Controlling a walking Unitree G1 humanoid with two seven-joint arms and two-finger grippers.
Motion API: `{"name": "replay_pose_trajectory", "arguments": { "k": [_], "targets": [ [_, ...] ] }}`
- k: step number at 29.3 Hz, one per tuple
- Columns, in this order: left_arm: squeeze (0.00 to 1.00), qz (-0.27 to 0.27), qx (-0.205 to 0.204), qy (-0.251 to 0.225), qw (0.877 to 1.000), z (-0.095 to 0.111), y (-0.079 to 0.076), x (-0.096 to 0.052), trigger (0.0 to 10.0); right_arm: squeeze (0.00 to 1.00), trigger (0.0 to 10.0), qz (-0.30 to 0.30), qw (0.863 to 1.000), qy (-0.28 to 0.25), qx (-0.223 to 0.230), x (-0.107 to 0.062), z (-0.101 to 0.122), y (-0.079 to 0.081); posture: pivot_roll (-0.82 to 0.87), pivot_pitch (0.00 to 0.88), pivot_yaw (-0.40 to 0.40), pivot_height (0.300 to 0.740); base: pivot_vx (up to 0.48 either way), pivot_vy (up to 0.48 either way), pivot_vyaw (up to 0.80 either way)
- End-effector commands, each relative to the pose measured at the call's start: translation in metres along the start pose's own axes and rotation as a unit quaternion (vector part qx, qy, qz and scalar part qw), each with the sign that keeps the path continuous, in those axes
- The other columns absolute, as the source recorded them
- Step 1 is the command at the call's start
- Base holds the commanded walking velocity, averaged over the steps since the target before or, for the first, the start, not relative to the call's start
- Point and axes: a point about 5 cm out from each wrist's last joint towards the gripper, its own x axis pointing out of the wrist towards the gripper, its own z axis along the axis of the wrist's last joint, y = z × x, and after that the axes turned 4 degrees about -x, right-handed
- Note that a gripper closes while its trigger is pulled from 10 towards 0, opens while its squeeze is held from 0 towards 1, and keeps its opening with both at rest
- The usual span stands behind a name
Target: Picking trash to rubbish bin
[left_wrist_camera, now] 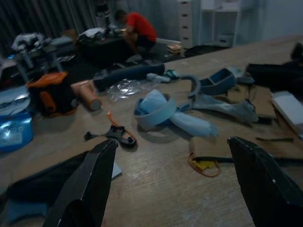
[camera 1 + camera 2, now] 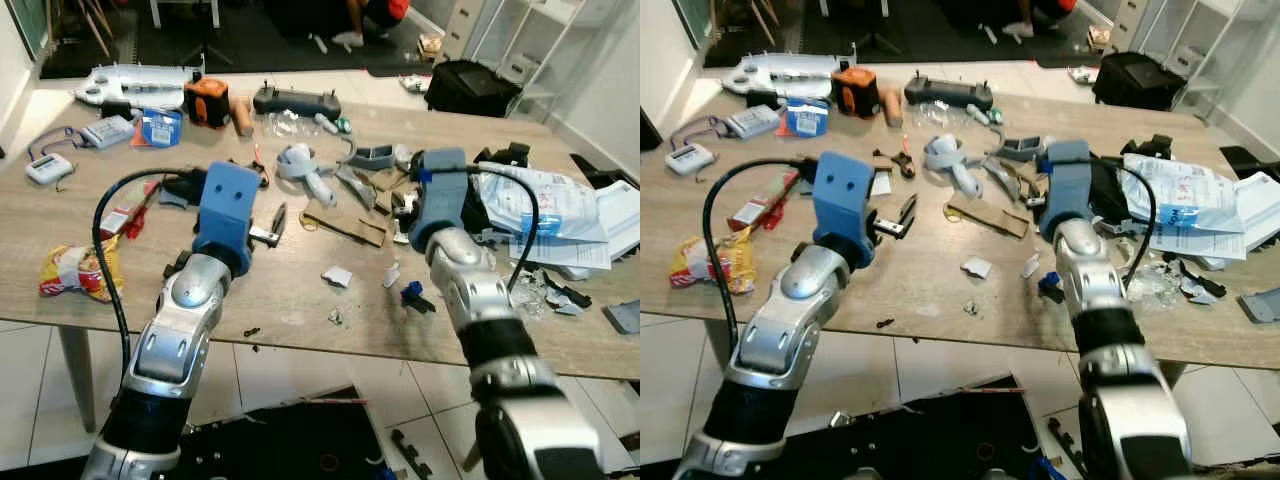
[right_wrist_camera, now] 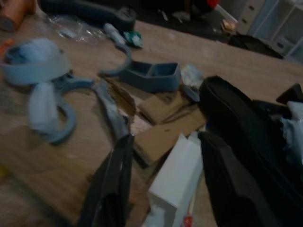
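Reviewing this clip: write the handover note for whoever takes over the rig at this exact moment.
Left gripper: open, empty, above the table near the cardboard strip.
Right gripper: open, straddling a small white box beside the cardboard scraps.
Trash still on the table: snack wrapper at the left edge, white paper scrap, blue bit near the front.
Done: nothing picked yet.
Left: grasp pieces, find the bin.

Head views: bright, even daylight on the pale counter (image 2: pixel 290 290); short soft shadows under the clutter; mild glare on the floor tiles at the far side. Somewhat soft throughout. Wrist views: dim, bluish, grainy. Right wrist view smeared by blur; near fingers (image 1: pixel 90 179) out of focus.
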Motion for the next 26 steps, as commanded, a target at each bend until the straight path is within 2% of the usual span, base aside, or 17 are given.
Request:
{"name": "replay_pose_trajectory", "arguments": {
  "k": [1,4,6,13,14,17,21,26],
  "targets": [
    [0.0,-0.026,0.007,-0.002,1.0,-0.001,-0.004,0.0,10.0,1.0,10.0,-0.018,1.0,0.019,-0.011,0.001,-0.011,-0.006,0.1,0.212,-0.085,0.74,0.0,0.0,0.0],
    [0.0,-0.041,-0.007,-0.011,0.999,0.002,-0.006,0.0,10.0,1.0,10.0,-0.031,0.999,0.02,-0.024,0.003,-0.01,-0.01,0.1,0.23,-0.083,0.74,0.0,0.0,0.0],
    [0.0,-0.07,-0.023,-0.025,0.997,0.007,-0.013,0.001,10.0,1.0,10.0,-0.044,0.998,0.028,-0.03,0.005,-0.012,-0.016,0.1,0.263,-0.082,0.74,0.0,0.0,0.0],
    [0.0,-0.13,-0.025,-0.055,0.99,0.016,-0.03,0.003,10.0,1.0,10.0,-0.087,0.995,0.028,-0.043,0.007,-0.013,-0.029,0.11,0.318,-0.083,0.74,0.0,0.0,0.0],
    [0.0,-0.134,-0.027,-0.063,0.989,0.019,-0.033,0.003,10.0,0.0,10.0,-0.097,0.994,0.026,-0.036,0.007,-0.012,-0.033,0.1,0.339,-0.08,0.74,0.0,0.0,0.0],
    [0.0,-0.138,-0.028,-0.065,0.988,0.02,-0.035,0.003,10.0,0.0,10.0,-0.098,0.994,0.032,-0.025,0.007,-0.014,-0.034,0.11,0.35,-0.078,0.74,0.0,0.0,0.0],
    [0.0,-0.15,-0.022,-0.06,0.987,0.017,-0.042,-0.001,10.0,0.0,10.0,-0.072,0.995,0.069,0.012,0.005,-0.028,-0.025,0.12,0.357,-0.082,0.74,0.0,0.0,0.0],
    [0.0,-0.149,-0.018,-0.065,0.987,0.019,-0.047,0.0,10.0,0.0,10.0,-0.065,0.994,0.086,0.028,0.002,-0.039,-0.021,0.15,0.368,-0.089,0.74,0.0,0.0,0.0]
  ]
}}
